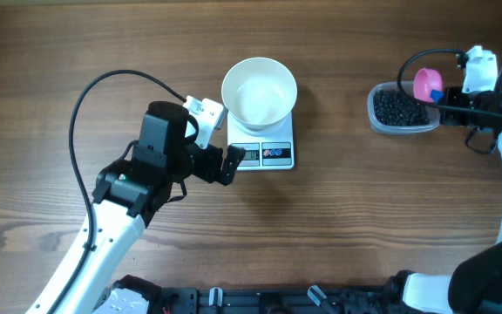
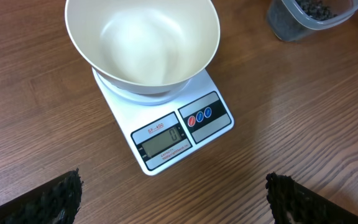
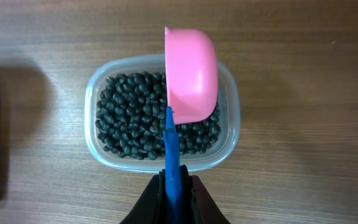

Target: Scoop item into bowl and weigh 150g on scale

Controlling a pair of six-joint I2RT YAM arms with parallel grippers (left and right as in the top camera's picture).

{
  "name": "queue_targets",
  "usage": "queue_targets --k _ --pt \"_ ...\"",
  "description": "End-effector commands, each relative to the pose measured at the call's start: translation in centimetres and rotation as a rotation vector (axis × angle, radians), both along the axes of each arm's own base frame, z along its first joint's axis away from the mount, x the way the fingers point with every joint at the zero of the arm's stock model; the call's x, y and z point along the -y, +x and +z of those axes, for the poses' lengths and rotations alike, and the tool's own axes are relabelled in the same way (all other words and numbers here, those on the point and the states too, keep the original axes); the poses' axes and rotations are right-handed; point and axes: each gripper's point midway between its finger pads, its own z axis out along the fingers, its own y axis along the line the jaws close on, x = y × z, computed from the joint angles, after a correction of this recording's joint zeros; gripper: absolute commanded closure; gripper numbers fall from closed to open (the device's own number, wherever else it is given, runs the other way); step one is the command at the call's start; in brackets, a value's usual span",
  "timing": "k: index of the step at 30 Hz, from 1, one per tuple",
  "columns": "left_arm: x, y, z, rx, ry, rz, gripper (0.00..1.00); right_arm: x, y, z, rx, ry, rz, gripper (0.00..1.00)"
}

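Note:
An empty white bowl [image 1: 259, 91] [image 2: 143, 45] stands on the white scale [image 1: 264, 153] [image 2: 178, 132]. My left gripper [image 1: 230, 164] [image 2: 173, 198] hangs open just left of the scale's front, nothing between its fingers. At the far right a clear container [image 1: 399, 110] [image 3: 160, 115] holds the black item [image 3: 129, 118]. My right gripper [image 1: 443, 96] [image 3: 174, 186] is shut on the blue handle of a pink scoop [image 1: 426, 84] [image 3: 191, 73]. The scoop is turned on its side over the container's right half.
The scale's display [image 2: 161, 142] and three round buttons [image 2: 199, 116] face the left gripper. A black cable [image 1: 103, 87] loops over the table's left part. Bare wooden tabletop [image 1: 338, 201] lies between scale and container.

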Motion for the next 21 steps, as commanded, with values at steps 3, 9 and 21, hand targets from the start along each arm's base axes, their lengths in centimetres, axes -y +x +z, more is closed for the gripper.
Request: queue_targets --k 3,9,21 --pt "0.1 0.2 0.4 0.020 0.011 -0.013 0.00 -0.5 0.0 -3.3 -0.082 0.043 0.031 0.96" --pt "0.1 0.2 0.4 0.020 0.011 -0.013 0.00 -2.7 0.0 -4.4 -0.101 0.165 0.105 0.96" --pt "0.1 0.2 0.4 0.020 0.011 -0.013 0.00 -4.6 -0.7 -3.8 -0.100 0.319 0.133 0.96"
